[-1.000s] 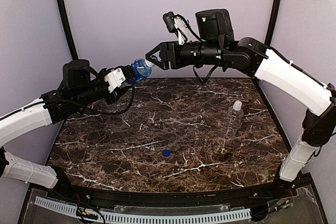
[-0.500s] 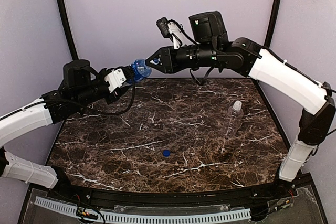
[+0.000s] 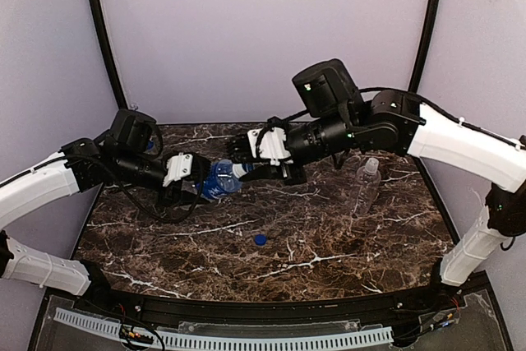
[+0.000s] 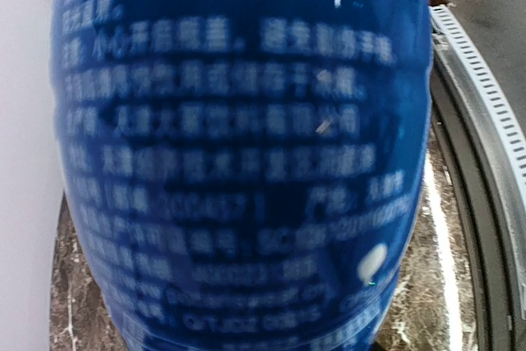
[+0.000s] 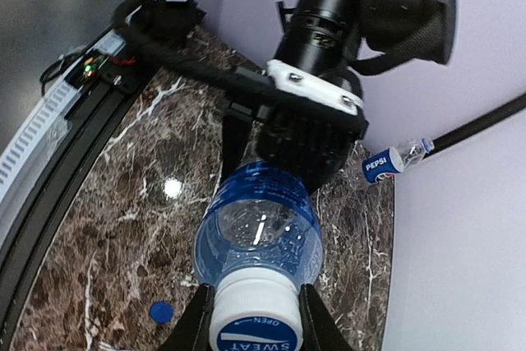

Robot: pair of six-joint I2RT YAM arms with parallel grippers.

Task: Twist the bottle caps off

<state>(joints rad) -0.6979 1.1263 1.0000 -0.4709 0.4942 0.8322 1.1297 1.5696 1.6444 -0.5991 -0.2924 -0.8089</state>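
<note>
From above the near edge of the desk point(image 3: 329, 236) the top camera faces the far wall point(image 3: 263, 39), the left wrist camera hugs the blue-labelled bottle point(image 4: 238, 162), and the right wrist camera views that bottle closely from its white cap point(image 5: 255, 322).

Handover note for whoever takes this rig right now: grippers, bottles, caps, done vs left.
Left gripper: shut on the blue-label bottle, held roughly sideways.
Right gripper: shut on that bottle's white cap, which is on the neck.
Blue cap: loose on the table, front centre.
Plain bottle: upright at right, second white cap on.
Pepsi bottle: standing back left by the wall; its cap state is too small to tell.
Done: one cap off. Left: the held cap, then the plain bottle's.
</note>
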